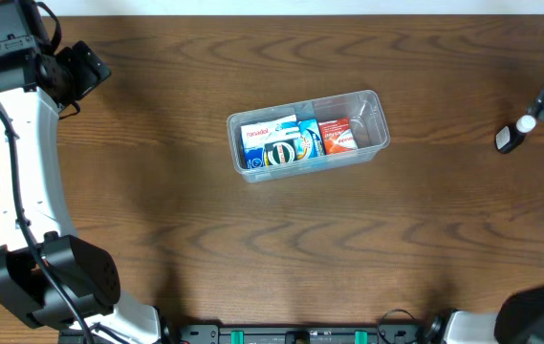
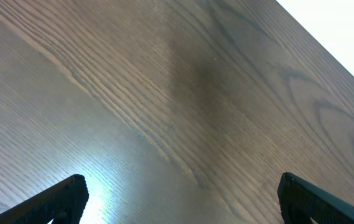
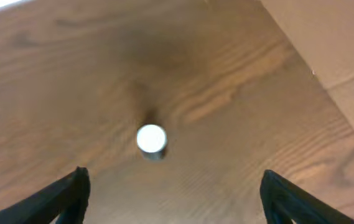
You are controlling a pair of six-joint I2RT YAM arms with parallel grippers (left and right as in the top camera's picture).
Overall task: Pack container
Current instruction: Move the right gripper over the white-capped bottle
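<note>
Container (image 1: 379, 117) with small boxes (image 1: 295, 141) inside is seen between both grippers, well apart from each; left gripper (image 2: 183, 190) is spread over table (image 2: 164, 93), right gripper (image 3: 173, 180) is spread, white-topped item (image 3: 151, 138) ahead of it, untouched.

Overhead above table (image 1: 157, 201) — wrists far apart

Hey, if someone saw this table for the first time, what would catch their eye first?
The clear container in the middle of the table stands out, with colourful small boxes packed side by side in its left part. Near the table's right edge, a small white-topped item sits alone below the open right gripper. The left gripper is open over bare wood at the far left.
</note>
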